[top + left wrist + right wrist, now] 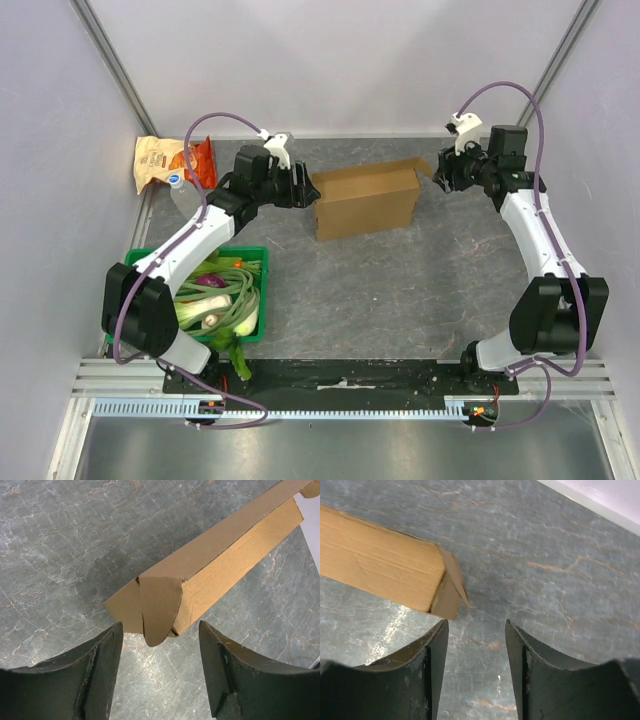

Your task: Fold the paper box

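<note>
Far left corner, by wall: crumpled tan-and-orange snack bag [162, 163], flat on grey marbled table [400, 290]. Near left: green crate [263, 285], packed with vegetables [222, 298], long green-and-white stalks. Near edge: metal rail [350, 372] across table width.

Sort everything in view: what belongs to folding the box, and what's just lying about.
For the job: paper box, left gripper, right gripper.
Lying about: snack bag, green crate, vegetables inside it.
</note>
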`<action>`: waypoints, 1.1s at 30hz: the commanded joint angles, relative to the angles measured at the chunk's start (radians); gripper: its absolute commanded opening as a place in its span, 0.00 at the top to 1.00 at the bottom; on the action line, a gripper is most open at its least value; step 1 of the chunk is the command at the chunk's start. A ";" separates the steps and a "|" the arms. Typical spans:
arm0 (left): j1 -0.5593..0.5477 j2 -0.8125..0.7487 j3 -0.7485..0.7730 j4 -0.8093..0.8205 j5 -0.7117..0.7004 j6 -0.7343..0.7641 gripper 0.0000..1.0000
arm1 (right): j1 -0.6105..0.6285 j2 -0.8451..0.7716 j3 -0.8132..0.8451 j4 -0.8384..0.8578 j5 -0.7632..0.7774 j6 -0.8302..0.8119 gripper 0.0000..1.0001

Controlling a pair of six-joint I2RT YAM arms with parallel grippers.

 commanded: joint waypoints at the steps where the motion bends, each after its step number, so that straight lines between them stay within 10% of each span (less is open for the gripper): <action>1: 0.002 0.027 0.083 -0.016 0.026 0.031 0.34 | 0.002 0.032 0.050 0.058 -0.166 -0.039 0.43; 27: -0.001 0.056 0.165 -0.107 0.064 0.022 0.51 | 0.014 0.096 0.040 0.201 -0.197 0.032 0.61; 33: -0.003 0.067 0.178 -0.111 0.098 0.013 0.62 | 0.083 0.073 0.033 0.202 -0.153 0.055 1.00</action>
